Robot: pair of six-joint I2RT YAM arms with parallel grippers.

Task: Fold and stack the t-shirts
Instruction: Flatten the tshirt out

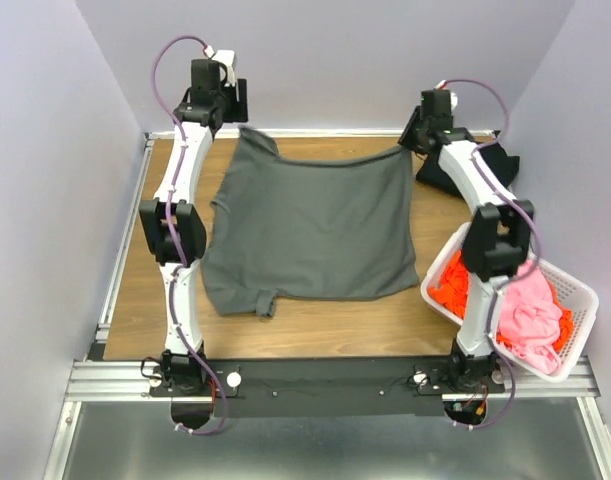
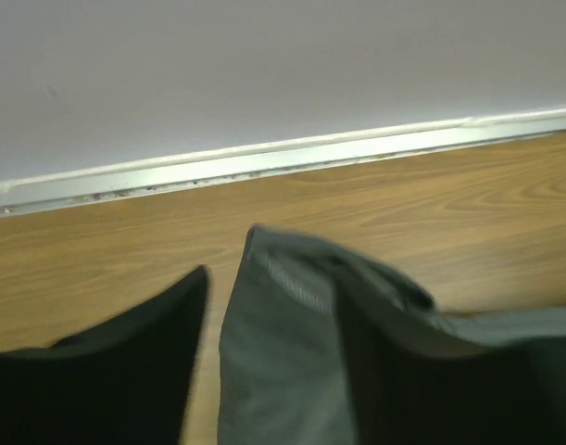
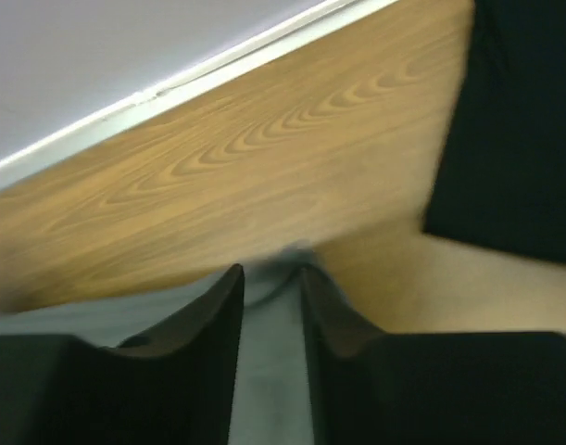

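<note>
The dark grey t-shirt lies spread across the table, its far edge raised at both back corners. My left gripper is at the far left corner. In the left wrist view its jaws stand apart. The grey cloth rests against the right finger, and a strip of table shows beside the left finger. My right gripper is opening at the far right corner, with cloth between its fingers. A black t-shirt lies at the back right.
A white slatted basket at the right front holds orange and pink shirts. The back wall and a metal rail are just beyond both grippers. The black shirt lies close to the right of my right gripper.
</note>
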